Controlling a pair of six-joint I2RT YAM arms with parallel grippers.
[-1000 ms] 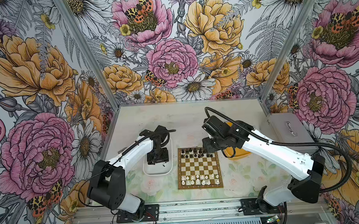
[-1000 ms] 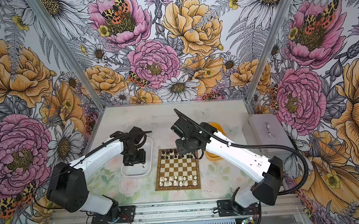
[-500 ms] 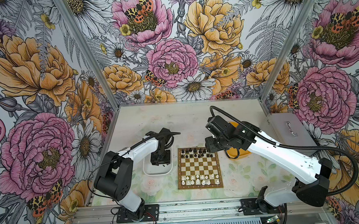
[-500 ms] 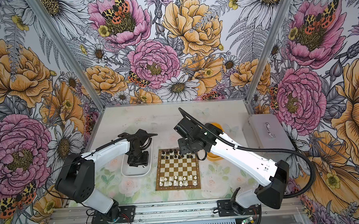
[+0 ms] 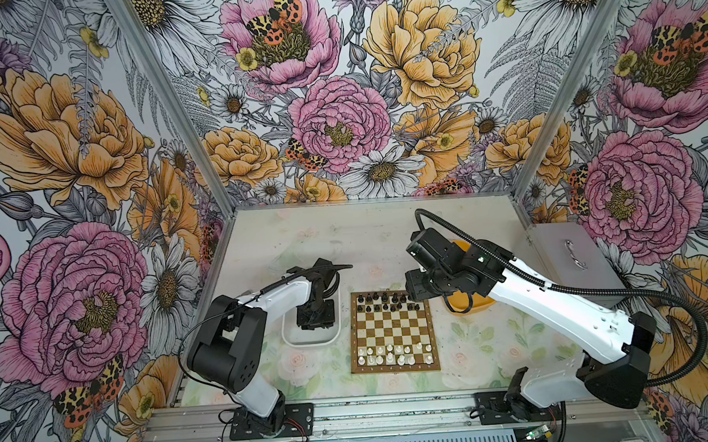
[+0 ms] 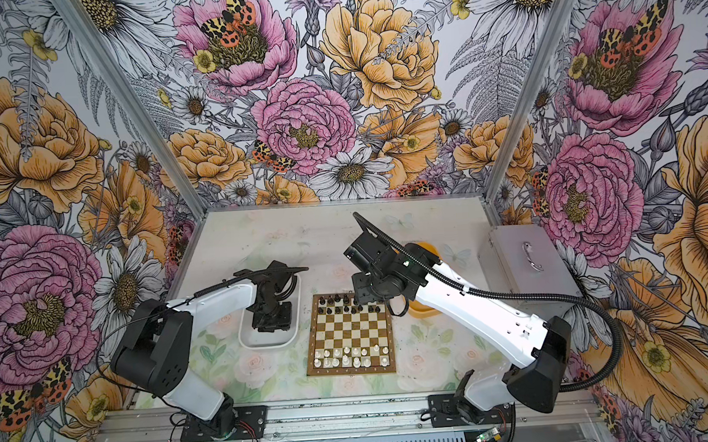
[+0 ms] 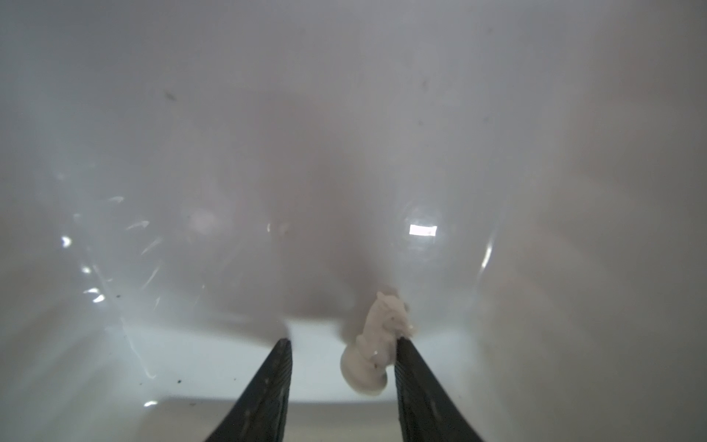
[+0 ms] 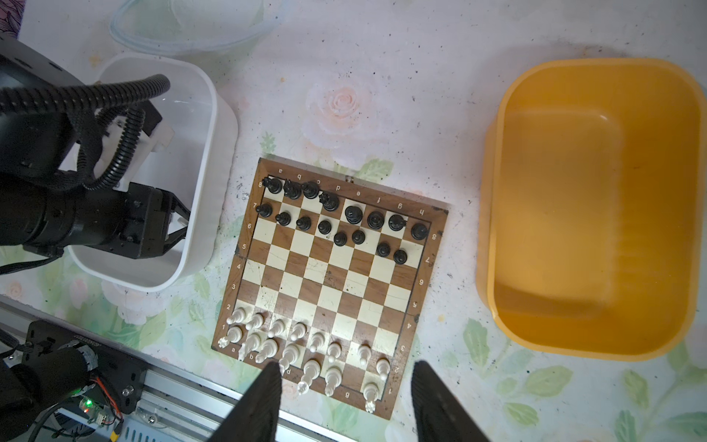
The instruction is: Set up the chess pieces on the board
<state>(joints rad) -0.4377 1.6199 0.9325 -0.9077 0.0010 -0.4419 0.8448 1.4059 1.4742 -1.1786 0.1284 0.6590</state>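
The board (image 5: 392, 332) (image 6: 350, 334) (image 8: 333, 283) lies mid-table. Black chess pieces (image 5: 385, 301) (image 8: 336, 222) fill its far two rows and white ones (image 5: 392, 353) (image 8: 306, 344) its near rows. My left gripper (image 5: 315, 321) (image 7: 342, 340) reaches down into the white tray (image 5: 308, 336) (image 6: 267, 339). It is open around a white knight (image 7: 377, 344), which leans on one finger (image 7: 417, 382) and stands apart from the other. My right gripper (image 5: 416, 289) (image 8: 346, 363) hangs open high over the board's far right corner, nothing between its fingers.
A yellow tray (image 5: 469, 305) (image 8: 593, 210) sits right of the board, partly under my right arm. A grey metal box (image 5: 570, 256) stands at the right wall. A clear plastic lid (image 8: 191, 23) lies behind the white tray.
My left gripper has sunk lower into the white tray and its jaws have narrowed around the knight. My right arm has drifted slightly to the right, still open.
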